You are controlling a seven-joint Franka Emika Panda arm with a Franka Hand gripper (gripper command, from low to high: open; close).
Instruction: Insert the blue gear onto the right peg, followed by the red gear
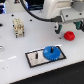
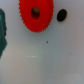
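The blue gear point(image 1: 51, 52) lies flat on the right end of the black-bordered white plate point(image 1: 35, 60), over the right peg, which sticks up through its centre. The twin pin point(image 1: 36, 56) stands bare on the plate's left half. The red gear point(image 1: 69, 35) lies on the white table behind the plate, toward the exterior view's right. It also shows in the wrist view point(image 2: 36, 15), blurred, with its centre hole visible. My gripper point(image 1: 70, 28) hangs just above the red gear, apart from it, open and empty.
A beige blocky fixture point(image 1: 18, 27) stands at the exterior view's left. A black cable point(image 1: 35, 14) runs along the back. A small dark hole point(image 2: 61, 15) marks the table beside the red gear. A dark green shape point(image 2: 2, 35) sits at the wrist view's edge.
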